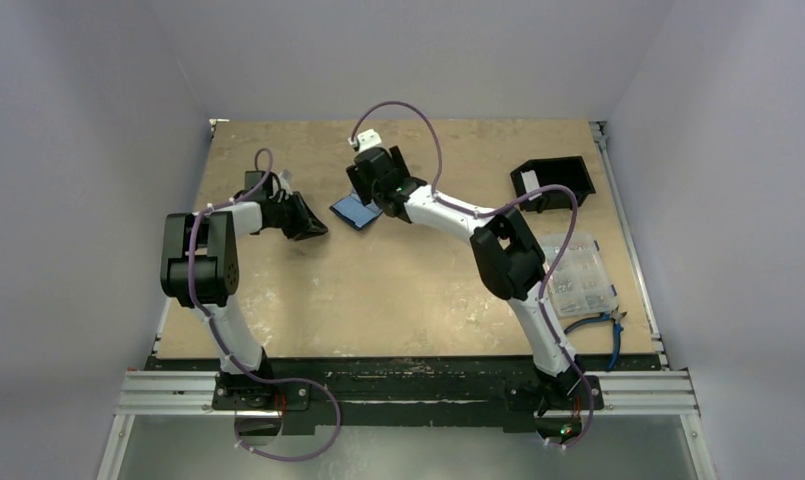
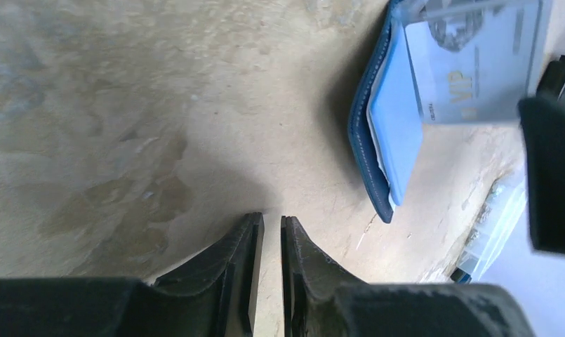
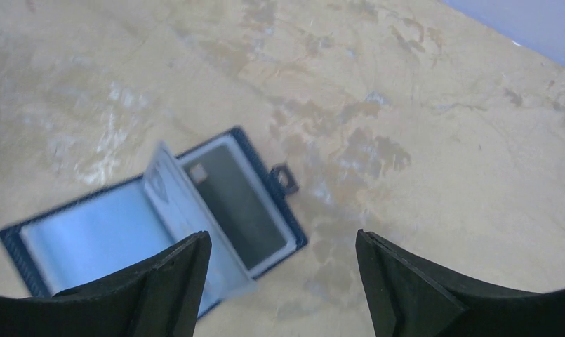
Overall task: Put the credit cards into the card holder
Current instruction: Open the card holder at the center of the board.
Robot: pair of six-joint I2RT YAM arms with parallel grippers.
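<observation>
Open card holder [image 3: 97,239] seen at nine o'clock of right gripper [image 3: 283,237]
Its jaws are held wide, empty; the farther left gripper [image 2: 272,219] is nearly closed.

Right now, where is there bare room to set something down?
Bare: the table between left arm and right arm, and its far left corner. Crowded: right edge with black box, clear box, pliers; and around the card holder.

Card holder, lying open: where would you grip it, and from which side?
Likely the navy edge of the card holder, approached low from the left end effector: it lies open, flat on the table, that thick rim facing it unobstructed.
</observation>
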